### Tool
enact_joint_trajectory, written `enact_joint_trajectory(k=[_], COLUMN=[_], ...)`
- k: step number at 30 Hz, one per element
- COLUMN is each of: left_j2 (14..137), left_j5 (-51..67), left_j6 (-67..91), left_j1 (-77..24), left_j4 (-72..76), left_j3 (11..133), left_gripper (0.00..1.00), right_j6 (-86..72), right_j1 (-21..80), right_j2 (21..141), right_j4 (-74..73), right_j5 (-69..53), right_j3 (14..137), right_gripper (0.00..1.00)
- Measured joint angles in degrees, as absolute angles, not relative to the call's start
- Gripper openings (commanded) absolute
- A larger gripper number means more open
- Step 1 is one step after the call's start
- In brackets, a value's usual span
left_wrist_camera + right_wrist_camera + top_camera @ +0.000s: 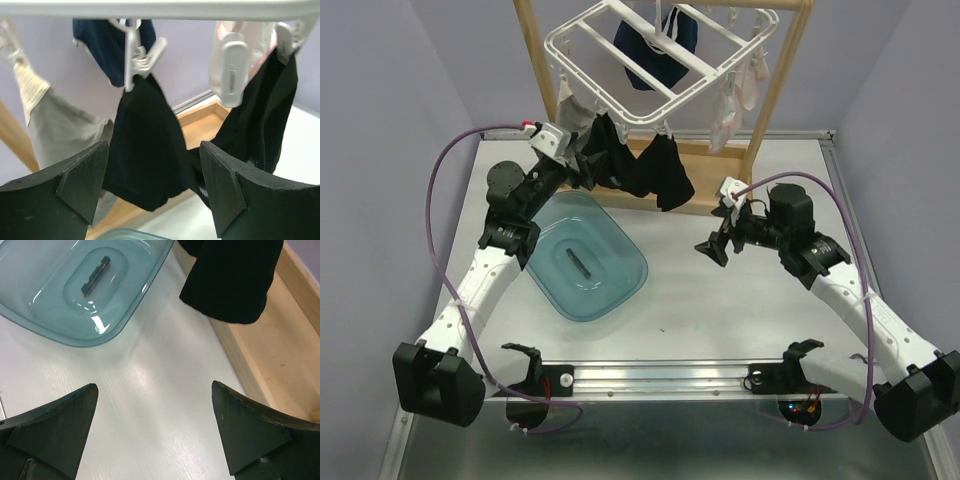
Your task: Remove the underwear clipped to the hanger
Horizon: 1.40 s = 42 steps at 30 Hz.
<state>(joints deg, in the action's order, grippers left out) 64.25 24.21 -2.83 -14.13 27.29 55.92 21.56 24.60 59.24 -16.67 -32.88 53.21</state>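
While the hanger (pixel 705 72) hangs tilted from the wooden stand (pixel 540 60), its long axis running left to right, one black underwear piece dangles off its near edge, with one navy piece (pixel 655 45) behind and two pale ones (pixel 735 100) at right. Left gripper (pixel 152 170) gapes wide, gripping nothing, black cloth just beyond its fingers. Right gripper (pixel 155 410) is spread empty above the table (pixel 150 390). One teal tub (pixel 620 285) shows a small dark bar (pixel 95 275).

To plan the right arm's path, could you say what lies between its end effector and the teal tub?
Only bare table, from right end effector to teal tub, in the top external view.
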Motion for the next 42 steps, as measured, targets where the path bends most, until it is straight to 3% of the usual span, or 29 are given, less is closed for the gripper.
enact_joint_trajectory(k=[11,28,42], left_j2=[69.89,75.99,80.20], left_j5=[26.57,20.16,19.44], left_j6=[-14.94,-17.56,-18.33], left_j1=[-16.29,-18.31,-18.81], left_j4=[38.33,46.28,47.66], left_j3=[57.32,61.04,64.66], left_gripper=[0.79,0.74,0.62], right_j6=[21.06,21.21,21.23], right_j1=[20.95,20.21,19.18], right_j2=[56.95,55.31,55.31], right_j4=[-14.41,-12.99,-12.93], right_j5=[-39.66,-41.04,-41.67], right_j3=[46.00,46.00,46.00], right_gripper=[1.00,1.00,1.00])
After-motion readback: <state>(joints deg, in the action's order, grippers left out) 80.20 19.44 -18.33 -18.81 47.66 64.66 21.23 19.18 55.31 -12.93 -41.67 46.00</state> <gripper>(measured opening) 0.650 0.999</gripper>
